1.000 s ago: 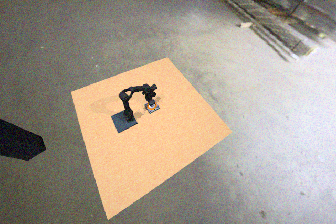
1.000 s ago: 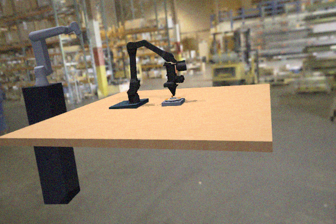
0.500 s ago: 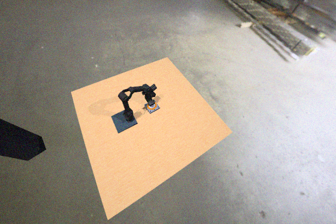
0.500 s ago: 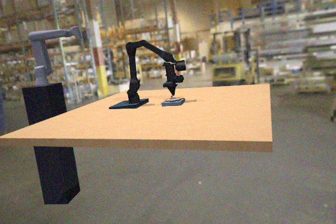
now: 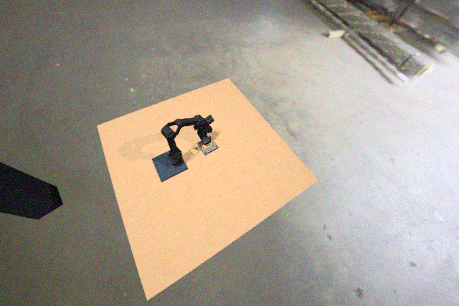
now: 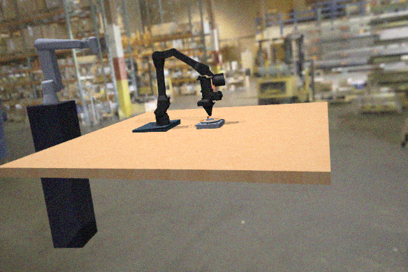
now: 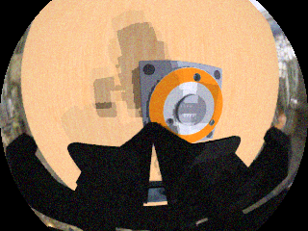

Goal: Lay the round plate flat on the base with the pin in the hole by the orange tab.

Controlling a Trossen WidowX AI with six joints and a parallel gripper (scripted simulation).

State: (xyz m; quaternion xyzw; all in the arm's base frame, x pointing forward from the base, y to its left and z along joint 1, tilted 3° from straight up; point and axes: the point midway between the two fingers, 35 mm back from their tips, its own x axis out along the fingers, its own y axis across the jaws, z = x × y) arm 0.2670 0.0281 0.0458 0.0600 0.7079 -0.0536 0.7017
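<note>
The round plate, an orange ring around a light grey middle, sits on the square grey base. It looks slightly tilted in the exterior view. The round grey post shows at the plate's centre. Small dark holes show in the plate. A small orange part sticks up by the fingertips in the exterior view, probably the tab. The pin cannot be made out. My gripper is shut and empty, pointing down, its tips just above or at the plate's edge; contact cannot be told.
The arm stands on a dark blue mounting plate beside the base, on the wooden table. A grey arm on a black pedestal stands beyond the table's left edge in the exterior view.
</note>
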